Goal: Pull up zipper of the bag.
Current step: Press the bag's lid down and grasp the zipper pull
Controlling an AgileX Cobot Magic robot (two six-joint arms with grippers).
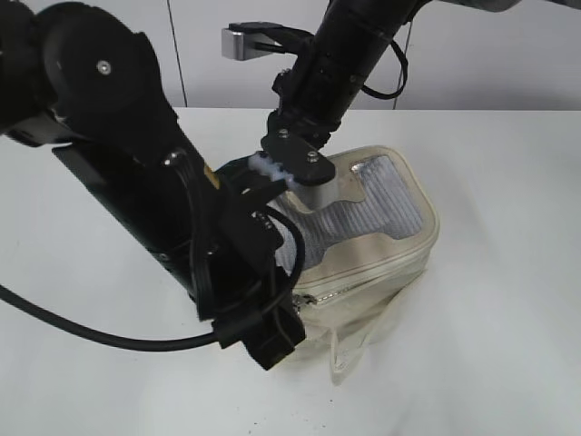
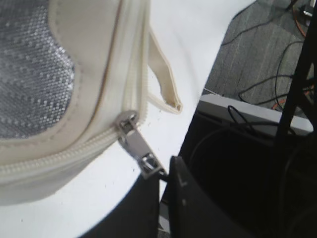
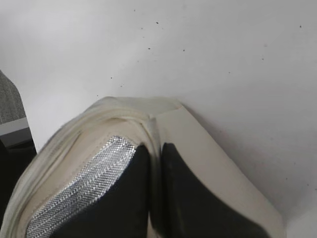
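Note:
The cream-white bag (image 1: 386, 259) lies on the white table with its grey mesh window (image 1: 363, 213) facing up. The zipper (image 1: 349, 288) runs round the top panel. My left gripper (image 1: 286, 318) is at the bag's front left corner. In the left wrist view it (image 2: 166, 174) is shut on the end loop of a silver zipper pull (image 2: 136, 144), beside the cream strap (image 2: 163, 82). My right gripper (image 1: 304, 177) presses on the bag's far left corner. In the right wrist view it (image 3: 155, 153) is shut on a fold of the bag's rim (image 3: 148, 111).
The white table (image 1: 508, 182) stretches around the bag. In the left wrist view the table's edge (image 2: 198, 89) is close to the bag, with grey floor and black cables (image 2: 262, 74) beyond it. My left arm (image 1: 136, 182) covers the bag's left side.

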